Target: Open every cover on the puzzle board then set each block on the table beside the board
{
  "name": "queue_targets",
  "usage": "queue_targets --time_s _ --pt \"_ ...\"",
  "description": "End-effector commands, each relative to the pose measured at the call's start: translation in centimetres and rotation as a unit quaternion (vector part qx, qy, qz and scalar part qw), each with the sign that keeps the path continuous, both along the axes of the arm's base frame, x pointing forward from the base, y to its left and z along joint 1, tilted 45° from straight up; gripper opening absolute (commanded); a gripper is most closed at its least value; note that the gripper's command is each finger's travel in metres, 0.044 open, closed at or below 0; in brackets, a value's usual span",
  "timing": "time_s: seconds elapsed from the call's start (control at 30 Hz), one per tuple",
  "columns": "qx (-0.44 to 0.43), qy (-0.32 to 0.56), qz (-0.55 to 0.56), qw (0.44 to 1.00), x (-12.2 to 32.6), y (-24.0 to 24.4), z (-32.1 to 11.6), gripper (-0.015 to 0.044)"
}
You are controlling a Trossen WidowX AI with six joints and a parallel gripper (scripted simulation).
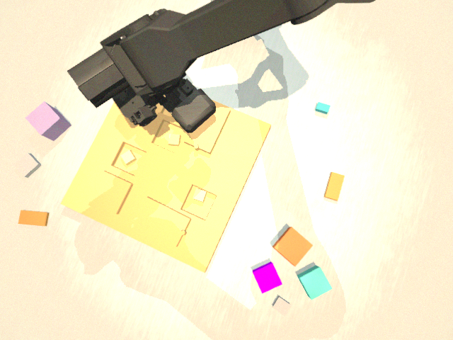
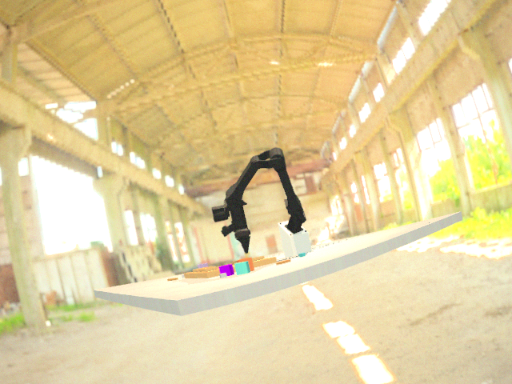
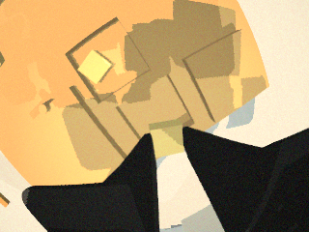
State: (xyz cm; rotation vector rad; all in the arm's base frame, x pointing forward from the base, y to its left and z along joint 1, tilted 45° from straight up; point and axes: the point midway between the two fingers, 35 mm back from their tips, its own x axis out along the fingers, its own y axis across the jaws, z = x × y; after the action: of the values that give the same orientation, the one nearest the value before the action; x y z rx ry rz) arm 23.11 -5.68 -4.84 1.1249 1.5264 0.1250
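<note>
Gripper: black parallel-jaw gripper [image 1: 161,100] [image 2: 246,250] [image 3: 166,137], closed on a block, over the board's upper edge in the top view; its tips are hidden there by its own body.
Held block: small pale-yellow squared block [image 3: 166,139], between the fingertips; its lower part is hard to separate from the pale ground.
Puzzle board: flat yellow slab [image 1: 161,183] [image 2: 201,273] [image 3: 24,145], on the pale table [image 1: 395,219] [image 2: 269,278] [image 3: 287,29]; top corner covered by the gripper.
Blocks on the board: three small cream blocks in the top view, one [image 1: 128,156] toward the left edge, one [image 1: 174,139] just below the gripper, one [image 1: 199,195] toward the right edge.
Wrist-view block: bright yellow, square-topped [image 3: 96,67], within a square outline; which of the three it is cannot be told.
Covers: yellow like the board, outlines washed out; how far each stands open is unclear.
Cubes: orange [image 1: 292,246] [image 2: 250,263], magenta [image 1: 267,278] [image 2: 226,270] and teal [image 1: 315,282] [image 2: 242,267], off the board's lower-right side.
Lilac cube: solid [image 1: 44,118], beyond the left edge.
Arm: black, jointed [image 1: 226,29] [image 2: 248,178], cut off at the top view's upper border.
</note>
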Motion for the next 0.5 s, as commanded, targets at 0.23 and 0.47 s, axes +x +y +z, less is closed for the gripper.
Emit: queue_targets --time_s 0.23,0.47 --pt "-0.004 -0.003 0.002 1.0 -0.1 -1.8 1.6 0.008" --pt "-0.004 -0.003 0.002 1.0 -0.4 -3.0 2.9 0.008"
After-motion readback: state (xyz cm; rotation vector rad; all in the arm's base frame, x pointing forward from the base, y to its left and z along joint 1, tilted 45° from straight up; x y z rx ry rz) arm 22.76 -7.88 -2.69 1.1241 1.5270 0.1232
